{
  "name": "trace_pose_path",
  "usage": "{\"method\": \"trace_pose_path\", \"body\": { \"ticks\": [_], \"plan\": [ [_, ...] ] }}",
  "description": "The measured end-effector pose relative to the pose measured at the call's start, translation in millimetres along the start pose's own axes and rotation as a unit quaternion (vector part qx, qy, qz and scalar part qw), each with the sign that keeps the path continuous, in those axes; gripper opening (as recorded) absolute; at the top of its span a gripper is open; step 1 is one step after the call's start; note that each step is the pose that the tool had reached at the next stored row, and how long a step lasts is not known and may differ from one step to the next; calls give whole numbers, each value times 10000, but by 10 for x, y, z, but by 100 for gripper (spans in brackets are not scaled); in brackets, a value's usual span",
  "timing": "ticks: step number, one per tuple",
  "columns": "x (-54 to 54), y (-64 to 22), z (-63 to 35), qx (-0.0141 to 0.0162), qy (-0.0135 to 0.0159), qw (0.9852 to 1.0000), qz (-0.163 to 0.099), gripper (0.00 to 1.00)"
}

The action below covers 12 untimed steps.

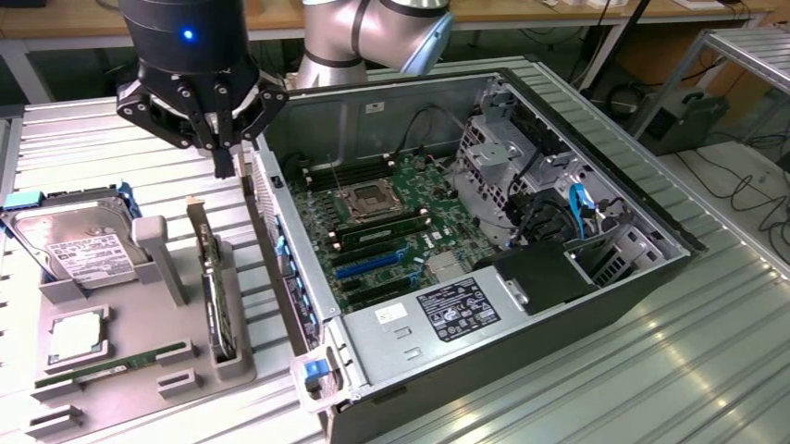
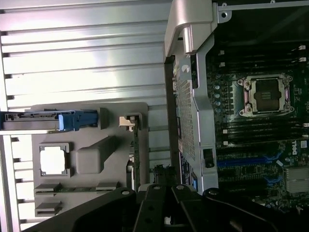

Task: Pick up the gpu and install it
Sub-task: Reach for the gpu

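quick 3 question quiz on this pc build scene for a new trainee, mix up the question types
1. Is the gripper open or shut?
2. True or false: the computer case lies with its side open, showing the motherboard.
3. The gpu is: A standing on edge in the grey tray; B slotted into the motherboard; C held by the gripper.

Key: 1 shut, with nothing in it; 2 true; 3 A.
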<state>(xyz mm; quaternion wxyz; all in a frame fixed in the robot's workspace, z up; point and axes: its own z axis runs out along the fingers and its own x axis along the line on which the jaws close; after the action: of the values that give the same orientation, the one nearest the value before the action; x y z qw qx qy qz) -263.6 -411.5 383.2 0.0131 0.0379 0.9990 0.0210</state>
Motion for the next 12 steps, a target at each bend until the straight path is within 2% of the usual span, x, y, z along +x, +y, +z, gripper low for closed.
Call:
{"method": "trace_pose_path", "body": {
  "ticks": [12],
  "plan": [
    [-2, -25, 13, 1, 0, 10000, 0, 11]
  ]
}}
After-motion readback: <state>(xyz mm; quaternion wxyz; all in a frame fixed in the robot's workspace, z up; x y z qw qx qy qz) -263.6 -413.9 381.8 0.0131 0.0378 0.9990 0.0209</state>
